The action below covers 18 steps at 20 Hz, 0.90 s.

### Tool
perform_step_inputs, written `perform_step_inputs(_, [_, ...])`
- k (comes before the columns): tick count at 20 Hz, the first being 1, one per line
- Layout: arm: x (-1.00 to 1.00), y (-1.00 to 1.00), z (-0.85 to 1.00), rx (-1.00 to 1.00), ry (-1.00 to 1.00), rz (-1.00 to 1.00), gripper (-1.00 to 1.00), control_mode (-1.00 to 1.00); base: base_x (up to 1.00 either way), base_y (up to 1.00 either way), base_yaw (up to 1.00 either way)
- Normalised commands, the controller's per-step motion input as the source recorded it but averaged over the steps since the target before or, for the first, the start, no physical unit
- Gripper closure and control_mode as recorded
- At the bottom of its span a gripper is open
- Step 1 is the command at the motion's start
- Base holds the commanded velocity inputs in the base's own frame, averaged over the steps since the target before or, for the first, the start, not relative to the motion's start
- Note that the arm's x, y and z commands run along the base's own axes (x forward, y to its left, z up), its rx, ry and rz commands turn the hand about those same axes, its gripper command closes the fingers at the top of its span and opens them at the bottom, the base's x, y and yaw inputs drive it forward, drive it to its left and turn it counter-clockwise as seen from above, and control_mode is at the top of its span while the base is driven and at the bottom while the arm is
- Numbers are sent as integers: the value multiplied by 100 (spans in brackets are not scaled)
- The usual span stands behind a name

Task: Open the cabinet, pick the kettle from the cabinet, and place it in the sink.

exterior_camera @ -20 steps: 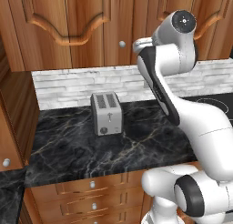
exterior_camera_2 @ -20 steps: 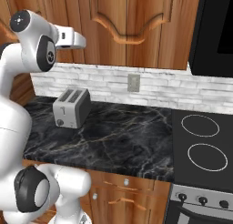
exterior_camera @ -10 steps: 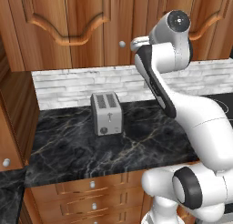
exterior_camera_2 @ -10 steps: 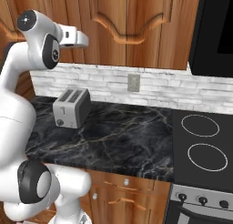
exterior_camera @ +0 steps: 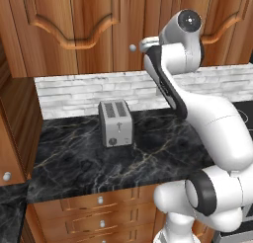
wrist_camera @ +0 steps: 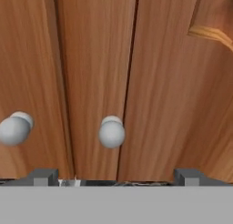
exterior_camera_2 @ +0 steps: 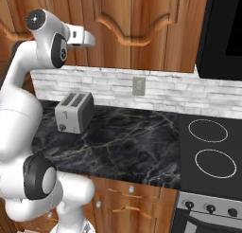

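1. Cabinet (wrist_camera: 91,59) on the wall above the black marble counter (exterior_camera: 148,158), doors shut.
2. Gripper (wrist_camera: 116,176) fingers spread wide, holding nothing, facing a round silver knob (wrist_camera: 112,133) near the door seam.
3. Second knob (wrist_camera: 13,129) off to one side.
4. Silver toaster (exterior_camera: 115,123) on the counter below.

cabinet (wrist_camera: 91,59): smooth reddish wood | knobs (wrist_camera: 111,133): matt silver | countertop (exterior_camera: 148,158): glossy blk marble
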Motion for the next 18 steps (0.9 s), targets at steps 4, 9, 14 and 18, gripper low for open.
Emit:
perform_step_inputs(4, [26, 0, 3, 3, 3, 0, -100, -100, 0, 0, 0])
perform_step_inputs(9, [14, 1, 2, 6, 3, 0, -100, -100, 0, 0, 0])
perform_step_inputs(14, [9, 2, 0, 3, 3, 0, -100, -100, 0, 0, 0])
perform_step_inputs(18, [15, 2, -3, 2, 0, 0, -100, -100, 0, 0, 0])
